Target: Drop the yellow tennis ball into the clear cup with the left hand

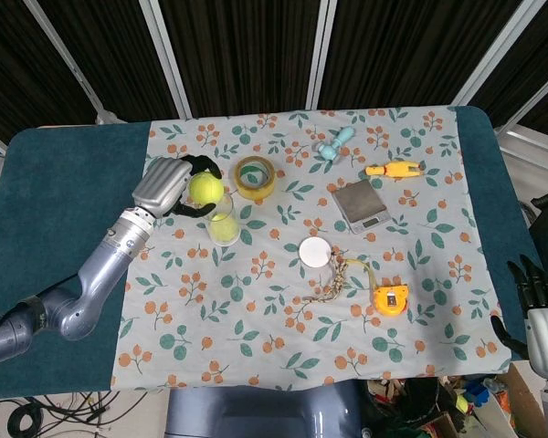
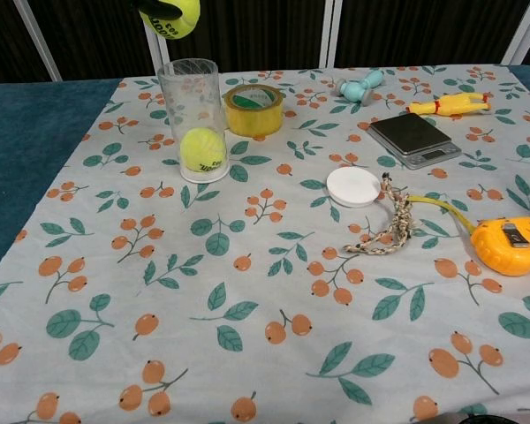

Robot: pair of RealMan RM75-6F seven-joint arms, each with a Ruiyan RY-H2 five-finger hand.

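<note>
My left hand (image 1: 169, 187) holds a yellow tennis ball (image 1: 205, 189) between its dark fingers, above and just left of the clear cup (image 1: 224, 222). In the chest view that ball (image 2: 172, 13) hangs at the top edge, gripped by fingertips (image 2: 152, 9), a little left of the upright cup (image 2: 193, 115). A second yellow ball (image 2: 202, 148) lies at the cup's bottom. My right hand (image 1: 541, 315) rests off the table's right front corner with its fingers apart and nothing in it.
A yellow tape roll (image 1: 255, 177) stands right beside the cup. Further right lie a small scale (image 1: 361, 204), a white disc (image 1: 317, 253), a beaded cord (image 1: 331, 285), an orange tape measure (image 1: 392, 298), a yellow toy (image 1: 395, 169) and a teal toy (image 1: 334, 143).
</note>
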